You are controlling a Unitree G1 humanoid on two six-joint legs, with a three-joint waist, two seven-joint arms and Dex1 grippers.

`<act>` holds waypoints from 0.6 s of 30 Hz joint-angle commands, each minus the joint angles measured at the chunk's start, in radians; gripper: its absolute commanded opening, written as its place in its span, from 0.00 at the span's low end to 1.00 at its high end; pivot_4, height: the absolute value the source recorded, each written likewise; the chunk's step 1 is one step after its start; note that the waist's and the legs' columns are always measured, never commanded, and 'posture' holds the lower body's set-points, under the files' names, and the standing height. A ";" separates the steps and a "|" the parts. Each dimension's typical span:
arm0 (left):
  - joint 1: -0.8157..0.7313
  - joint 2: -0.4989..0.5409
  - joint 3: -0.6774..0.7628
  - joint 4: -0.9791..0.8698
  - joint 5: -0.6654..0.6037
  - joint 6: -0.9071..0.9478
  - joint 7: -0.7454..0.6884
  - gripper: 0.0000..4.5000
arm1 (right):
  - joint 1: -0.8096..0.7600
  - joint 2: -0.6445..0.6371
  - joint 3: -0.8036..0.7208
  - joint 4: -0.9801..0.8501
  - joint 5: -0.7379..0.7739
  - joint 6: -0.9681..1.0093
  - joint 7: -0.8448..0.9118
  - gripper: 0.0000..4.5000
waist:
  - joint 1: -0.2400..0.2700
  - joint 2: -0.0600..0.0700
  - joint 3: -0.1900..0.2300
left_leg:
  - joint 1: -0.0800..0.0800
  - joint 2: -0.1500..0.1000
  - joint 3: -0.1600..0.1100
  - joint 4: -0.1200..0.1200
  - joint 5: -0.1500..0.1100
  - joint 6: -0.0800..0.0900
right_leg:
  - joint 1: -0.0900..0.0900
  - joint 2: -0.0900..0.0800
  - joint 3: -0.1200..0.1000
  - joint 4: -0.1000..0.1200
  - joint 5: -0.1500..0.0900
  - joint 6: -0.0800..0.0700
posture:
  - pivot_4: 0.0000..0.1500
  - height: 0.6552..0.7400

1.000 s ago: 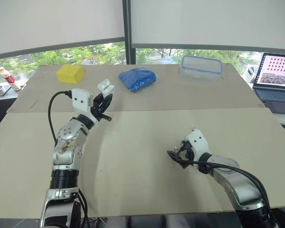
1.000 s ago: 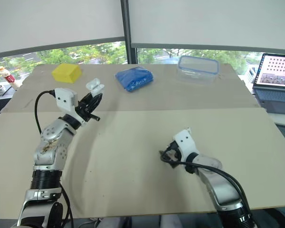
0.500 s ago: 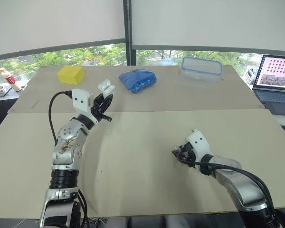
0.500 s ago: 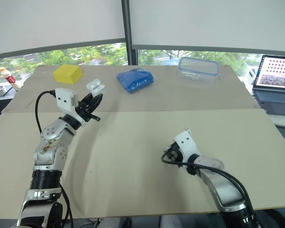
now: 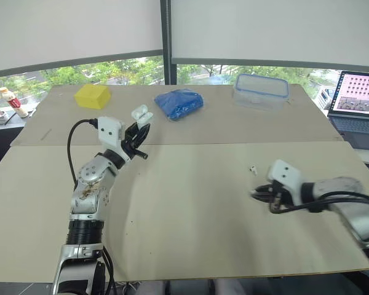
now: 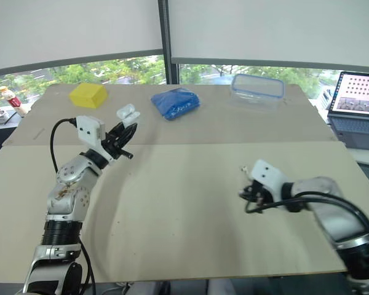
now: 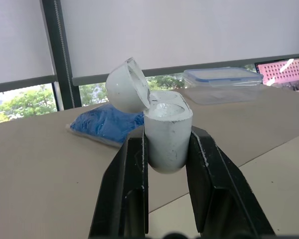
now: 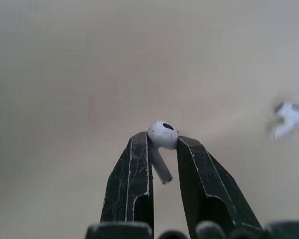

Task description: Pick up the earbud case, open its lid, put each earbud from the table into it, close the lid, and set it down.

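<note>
Left fingers clamp the open earbud case; right fingers pinch an earbud well inside the table edges.

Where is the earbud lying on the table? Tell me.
The loose earbud lies on the table on the robot's right side, just beyond the right gripper, which grips the other earbud.

Far edge, L to R: yellow sponge, blue bag, clear tub, then laptop
</note>
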 commanded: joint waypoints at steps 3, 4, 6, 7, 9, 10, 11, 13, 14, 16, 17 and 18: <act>0.028 0.016 0.016 -0.030 0.006 -0.044 0.000 0.12 | 0.021 -0.193 0.056 0.220 -0.156 -0.362 0.240 0.08 | -0.002 0.000 0.000 | 0.001 0.001 0.001 0.000 0.000 0.000 | 0.000 0.000 0.000 0.000 0.000 0.000 | 1.00 1.00; 0.033 0.016 0.016 -0.036 0.006 -0.044 0.004 0.12 | 0.015 -0.202 0.071 0.259 -0.179 -0.399 0.260 0.08 | -0.003 0.000 0.000 | 0.001 0.001 0.001 0.000 0.000 0.000 | 0.000 0.000 0.000 0.000 0.000 0.000 | 1.00 1.00; 0.046 0.013 0.016 -0.050 0.006 -0.044 0.014 0.12 | -0.016 -0.182 0.095 0.341 -0.224 -0.446 0.257 0.08 | -0.005 0.000 0.000 | 0.001 0.001 0.001 0.000 0.000 0.000 | 0.000 0.000 0.001 0.000 0.000 0.000 | 1.00 1.00; 0.052 0.012 0.015 -0.057 0.005 -0.043 0.017 0.12 | -0.027 -0.173 0.105 0.373 -0.245 -0.479 0.257 0.08 | -0.006 0.000 0.000 | 0.001 0.001 0.001 0.000 0.000 0.000 | 0.000 0.000 0.001 0.000 0.000 0.000 | 1.00 1.00; 0.065 0.011 0.014 -0.074 0.003 -0.039 0.022 0.12 | -0.037 -0.156 0.112 0.419 -0.263 -0.498 0.264 0.08 | -0.007 0.000 0.000 | 0.002 0.002 0.002 -0.001 0.000 0.000 | 0.000 0.000 0.002 0.000 0.000 0.000 | 1.00 1.00; 0.069 0.012 0.013 -0.080 0.002 -0.036 0.025 0.12 | -0.040 -0.145 0.110 0.435 -0.261 -0.489 0.268 0.08 | -0.006 0.000 0.000 | 0.003 0.003 0.002 -0.001 0.000 0.000 | 0.000 0.000 0.002 0.000 0.000 0.000 | 1.00 1.00; 0.072 0.012 0.013 -0.085 0.001 -0.034 0.026 0.12 | -0.043 -0.134 0.107 0.450 -0.260 -0.481 0.267 0.08 | -0.005 0.000 0.000 | 0.002 0.003 0.002 -0.001 0.000 -0.001 | 0.000 0.000 0.002 0.000 0.000 0.000 | 1.00 1.00; 0.075 0.014 0.013 -0.090 0.000 -0.030 0.029 0.12 | -0.048 -0.121 0.105 0.479 -0.271 -0.493 0.263 0.31 | -0.003 -0.003 -0.001 | 0.004 0.003 0.002 -0.001 0.000 0.000 | 0.002 0.000 0.002 -0.001 0.000 0.000 | 1.00 1.00; 0.076 0.015 0.014 -0.092 -0.001 -0.029 0.030 0.12 | -0.048 -0.119 0.104 0.489 -0.278 -0.505 0.262 0.38 | -0.002 -0.003 -0.001 | 0.005 0.004 0.002 -0.001 0.000 0.000 | 0.005 0.000 0.002 -0.002 0.000 0.000 | 1.00 1.00; 0.076 0.018 0.015 -0.092 -0.002 -0.026 0.029 0.12 | -0.045 -0.119 0.103 0.500 -0.290 -0.531 0.264 0.53 | 0.001 -0.003 -0.001 | 0.010 0.004 0.001 -0.002 -0.001 0.000 | 0.011 0.000 0.001 -0.006 0.000 0.000 | 1.00 1.00; 0.075 0.019 0.015 -0.090 -0.002 -0.026 0.028 0.12 | -0.044 -0.120 0.103 0.503 -0.294 -0.539 0.268 0.53 | 0.004 -0.003 -0.001 | 0.012 0.006 0.001 -0.002 -0.003 0.000 | 0.014 0.001 0.000 -0.009 0.000 0.000 | 1.00 1.00; 0.075 0.020 0.015 -0.091 -0.003 -0.025 0.027 0.12 | -0.040 -0.123 0.103 0.502 -0.296 -0.543 0.272 0.53 | 0.006 -0.003 -0.001 | 0.012 0.006 0.001 -0.002 -0.003 0.001 | 0.014 0.001 -0.001 -0.009 0.000 0.000 | 1.00 1.00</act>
